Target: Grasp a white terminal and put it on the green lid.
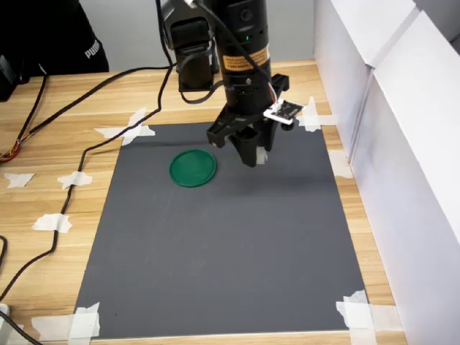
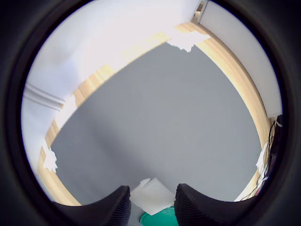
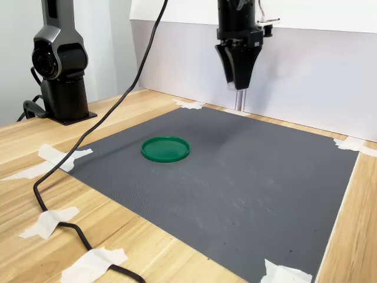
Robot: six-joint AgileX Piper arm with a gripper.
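Note:
The green lid [image 1: 192, 167] lies flat on the dark mat, toward its far left in the first exterior view; in the second exterior view the green lid [image 3: 165, 149] has nothing on it. My gripper [image 1: 251, 153] hangs above the mat, just right of the lid in the first exterior view, and well clear of the surface in the second exterior view, where the gripper [image 3: 238, 81] points straight down. In the wrist view the white terminal [image 2: 151, 197] sits pinched between the two dark fingers [image 2: 113, 205], with the lid's edge [image 2: 160, 219] just beyond them.
The dark grey mat [image 1: 215, 244] is taped at its corners to a wooden table. White walls [image 1: 402, 144] stand along the first exterior view's right. A black cable [image 3: 76, 147] crosses the table beside my own arm's base [image 3: 59, 65]. A small white circuit board [image 1: 284, 111] rides on the wrist.

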